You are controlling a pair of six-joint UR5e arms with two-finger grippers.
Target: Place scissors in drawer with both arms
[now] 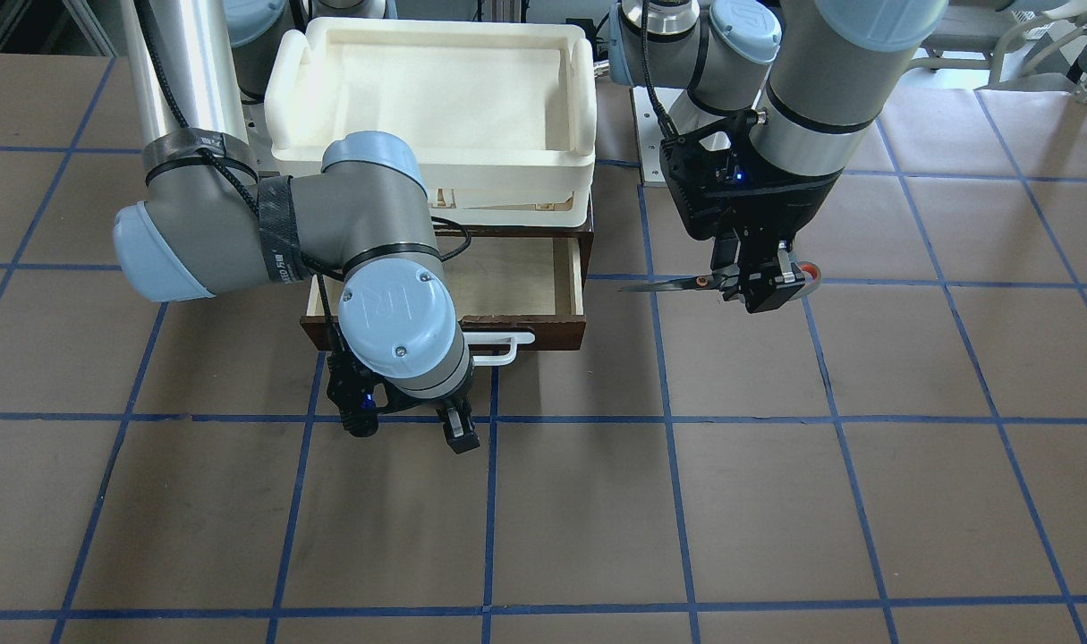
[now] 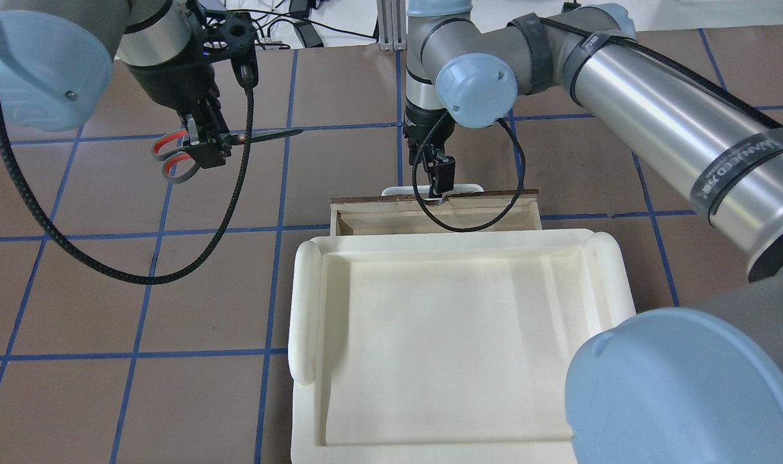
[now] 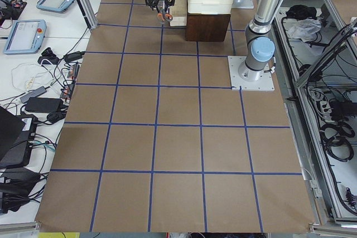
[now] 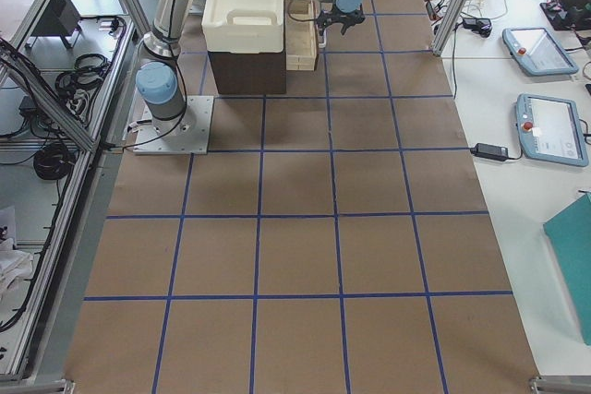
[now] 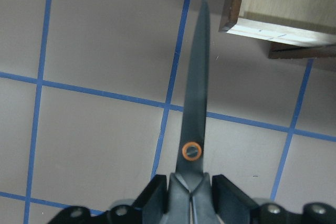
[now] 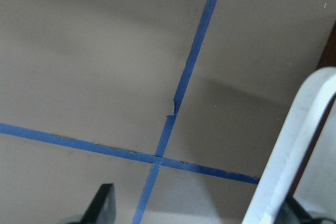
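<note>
i see the left gripper (image 2: 205, 147) clamped on the scissors (image 2: 272, 135), its two fingers (image 5: 157, 195) pressing the grey shanks just behind the orange pivot ring. the blades are shut together and lie about level, lifted off the table (image 1: 776, 501). the handles with their orange-red loops stick out on the far side of the gripper from the drawer. the blade tip points toward the drawer (image 1: 552, 334). the scissors hang over the brown paper on the robot's left side, apart from the drawer and not over it. in the left wrist view the tip comes near the drawer's corner (image 5: 233, 9).

the drawer is pulled out and its pale plywood inside shows. a cream tray (image 2: 304, 303) sits on top of the cabinet above it.

the right gripper (image 2: 440, 185) is at the drawer's front, by the white bar handle (image 1: 507, 345). its claw is wide apart. in the right wrist view the handle (image 6: 294, 140) passes just beside one finger, but i cannot tell whether it touches.
</note>
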